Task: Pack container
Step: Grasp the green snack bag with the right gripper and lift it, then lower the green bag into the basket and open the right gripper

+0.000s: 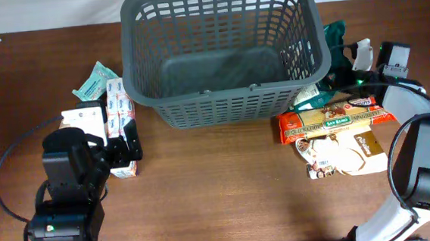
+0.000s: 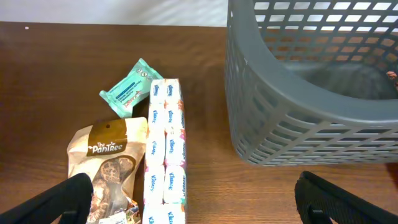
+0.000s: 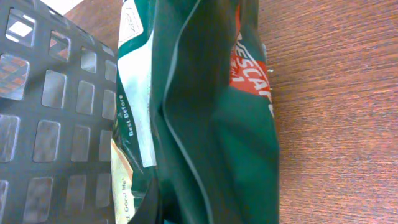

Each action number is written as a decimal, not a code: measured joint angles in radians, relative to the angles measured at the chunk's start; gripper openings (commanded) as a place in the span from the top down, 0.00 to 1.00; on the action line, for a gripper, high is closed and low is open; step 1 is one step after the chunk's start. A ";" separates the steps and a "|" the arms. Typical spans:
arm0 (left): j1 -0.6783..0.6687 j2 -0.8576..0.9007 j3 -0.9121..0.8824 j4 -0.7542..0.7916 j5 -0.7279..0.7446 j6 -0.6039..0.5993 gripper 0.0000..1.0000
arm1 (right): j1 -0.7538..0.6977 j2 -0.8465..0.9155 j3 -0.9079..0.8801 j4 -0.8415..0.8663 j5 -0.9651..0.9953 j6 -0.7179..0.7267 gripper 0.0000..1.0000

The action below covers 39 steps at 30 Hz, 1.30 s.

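Left gripper (image 2: pixel 198 193): released, fingers spread wide, high above the near end of the long tissue pack (image 2: pixel 166 149), with the PanTree bag (image 2: pixel 109 162) touching that pack on its left.
Left risk: we judge that a closing pinch could catch both tissue pack and bag, or grip the pack by one end so it sags and drops.
Right gripper (image 1: pixel 354 69): up against the green packet (image 3: pixel 205 124). The packet fills our wrist view, and the fingers are clamped on it.
Right risk: the packet lies just beside the basket wall. A lift could snag it on the lattice or the thick rim, and soft creased foil may slip.
Container (image 1: pixel 225 104): the grey basket stands on the tabletop (image 1: pixel 220 188) at the far middle, between the two heaps, and seems empty to us.
Basket risk: a push from either arm could slide it.
Nearby: the red pasta packet (image 1: pixel 336 119) lies near the right arm's path and could be dragged.
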 measured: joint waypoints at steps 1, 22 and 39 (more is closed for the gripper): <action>0.000 0.000 0.000 0.000 0.000 0.000 0.01 | 0.000 0.000 0.000 0.000 -0.002 0.000 0.97; 0.000 0.000 0.001 -0.002 0.000 0.002 0.01 | -0.092 0.000 0.647 -0.620 -0.017 -0.030 0.96; 0.000 0.000 0.002 -0.003 0.000 0.003 0.01 | 0.214 -0.055 1.365 -0.975 0.057 -0.183 0.96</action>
